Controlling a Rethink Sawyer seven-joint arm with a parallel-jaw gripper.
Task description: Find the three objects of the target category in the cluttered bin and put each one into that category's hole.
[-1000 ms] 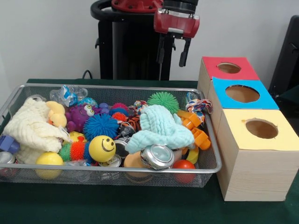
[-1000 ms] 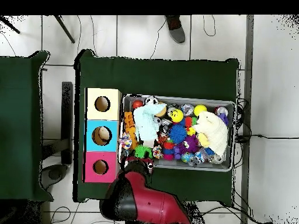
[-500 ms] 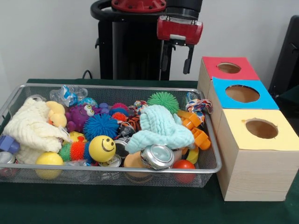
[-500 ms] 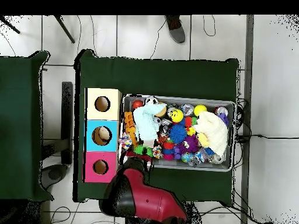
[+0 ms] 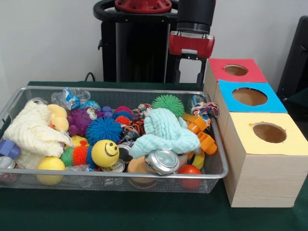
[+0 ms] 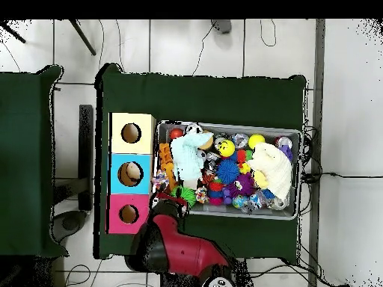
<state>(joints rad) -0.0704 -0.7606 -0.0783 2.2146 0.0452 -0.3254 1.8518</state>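
1. A silver wire mesh bin [image 5: 29, 91] sits on a green-covered counter [image 5: 120, 211], piled with toys, cans and cloths.
2. The gripper [image 5: 188, 72] hangs above the bin's far right corner, near the red-topped box [image 5: 234, 70]. Its two dark fingers [image 5: 176, 72] stand apart with nothing between them.
3. One whitish fabric piece with red, blue and yellow blotches [image 5: 206, 108] lies at the bin's right end, just beside the blue-topped box [image 5: 248, 96]. A second piece [image 5: 144, 109] shows among the toys at the back. I cannot find a third; it may lie under the mint cloth [image 5: 166, 131].
4. The hole [image 5: 269, 132] in the yellow-topped box is nearest the camera and looks empty.
5. The step in hand appears to be choosing a first piece. The right-end piece looks the easiest: come straight down, pinch its raised middle, and keep off the orange plastic toy [image 5: 199, 132] touching it.
6. The overhead view shows something pale inside the blue box's opening [image 6: 130, 173], which the front view hides. There the arm covers only part of the gripper.
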